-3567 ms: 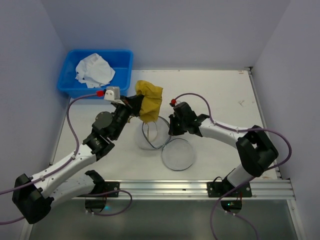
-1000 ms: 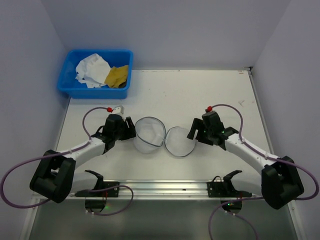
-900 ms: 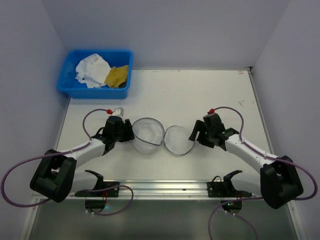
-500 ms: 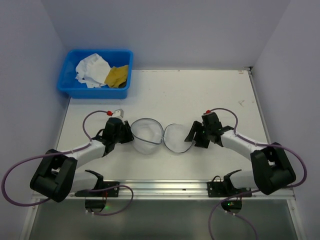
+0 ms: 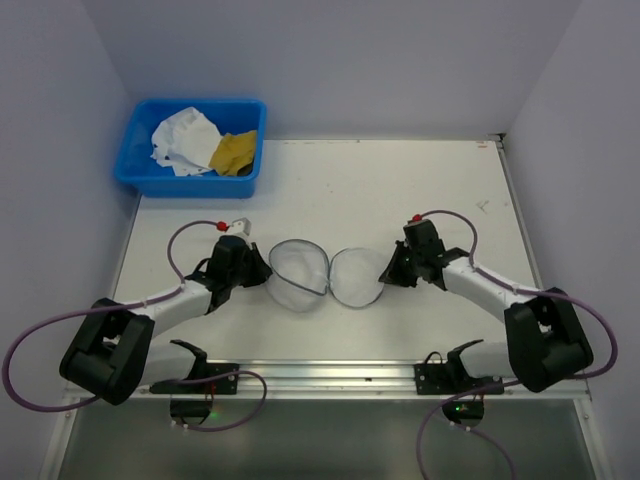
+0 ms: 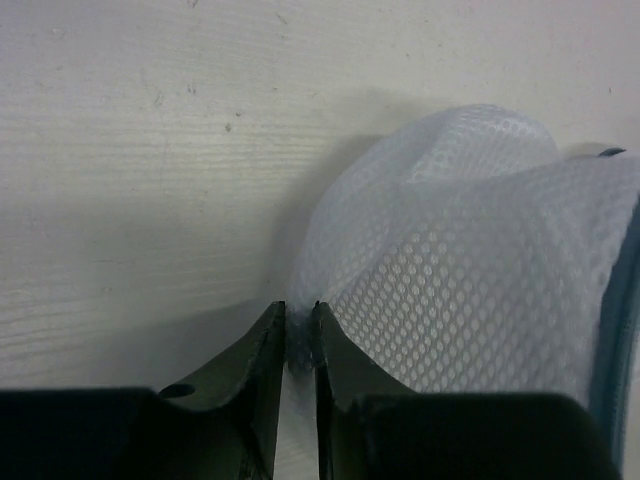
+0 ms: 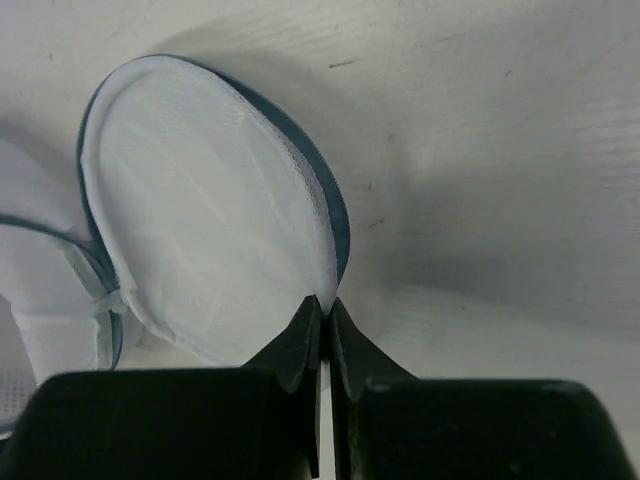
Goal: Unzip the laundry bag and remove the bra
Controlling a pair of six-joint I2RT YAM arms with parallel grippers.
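The white mesh laundry bag [image 5: 298,276] lies open at the table's middle, its round lid [image 5: 358,277] flapped out to the right. My left gripper [image 5: 260,272] is closing on the bag's left mesh wall [image 6: 450,270]; the jaws do not yet pinch the mesh at my left gripper's tips [image 6: 297,310]. My right gripper [image 5: 388,272] is shut on the lid's dark zipper rim [image 7: 335,230], at my right gripper's tips [image 7: 326,302]. The mustard-yellow bra [image 5: 234,152] lies in the blue tub [image 5: 190,178] at the back left.
A crumpled white cloth [image 5: 183,141] lies in the blue tub beside the bra. Grey walls close the table at the left, back and right. A metal rail [image 5: 330,375] runs along the near edge.
Since 3.6 s ago the bra went from my left gripper over the bag into the blue tub. In the last second both grippers closed in on the bag and lid.
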